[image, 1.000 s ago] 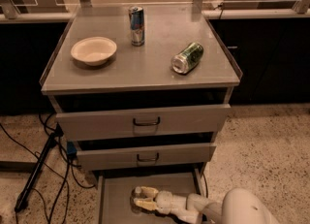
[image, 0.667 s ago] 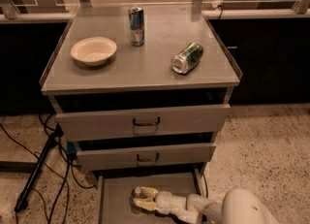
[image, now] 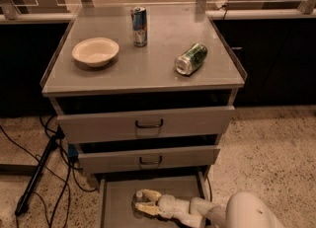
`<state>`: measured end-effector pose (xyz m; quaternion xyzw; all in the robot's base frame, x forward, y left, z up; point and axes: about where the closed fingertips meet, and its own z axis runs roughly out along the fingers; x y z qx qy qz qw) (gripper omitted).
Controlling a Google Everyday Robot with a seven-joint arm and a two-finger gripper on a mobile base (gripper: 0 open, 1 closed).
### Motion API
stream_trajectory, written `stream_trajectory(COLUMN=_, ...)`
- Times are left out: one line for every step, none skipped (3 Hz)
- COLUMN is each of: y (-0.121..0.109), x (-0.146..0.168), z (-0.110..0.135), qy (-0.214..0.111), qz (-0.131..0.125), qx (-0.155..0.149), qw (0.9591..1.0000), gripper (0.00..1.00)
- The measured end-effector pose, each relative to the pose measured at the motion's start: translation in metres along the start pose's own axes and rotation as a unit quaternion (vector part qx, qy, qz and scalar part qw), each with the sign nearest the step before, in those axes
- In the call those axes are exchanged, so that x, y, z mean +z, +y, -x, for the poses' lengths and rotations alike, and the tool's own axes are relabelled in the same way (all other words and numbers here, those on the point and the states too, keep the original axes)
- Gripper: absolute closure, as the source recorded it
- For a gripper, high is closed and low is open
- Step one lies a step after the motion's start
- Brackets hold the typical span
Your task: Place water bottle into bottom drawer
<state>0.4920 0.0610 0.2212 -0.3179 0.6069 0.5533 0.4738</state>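
The cream bowl (image: 95, 51), blue-silver can (image: 139, 26) and tipped green can (image: 191, 58) stay on top, not my business. Low in the pulled-out grey bottom drawer (image: 117, 200), my gripper (image: 140, 202) reaches leftward, fingers opening around the clear plastic water bottle (image: 143, 203) lying just over the floor, letting it go.

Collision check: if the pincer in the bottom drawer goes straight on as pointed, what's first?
The water bottle, right at the tip of the pincer; past it, probably the left wall of the drawer, though depth is unclear.
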Motion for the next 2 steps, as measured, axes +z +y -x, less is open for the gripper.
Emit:
stream_trajectory(y=0.0000, x=0.0001, z=0.0000, qy=0.000, qz=0.000, qx=0.000, qw=1.0000, gripper=0.00)
stream_trajectory(y=0.0000, x=0.0001, z=0.0000, qy=0.000, qz=0.000, qx=0.000, qw=1.0000, gripper=0.00)
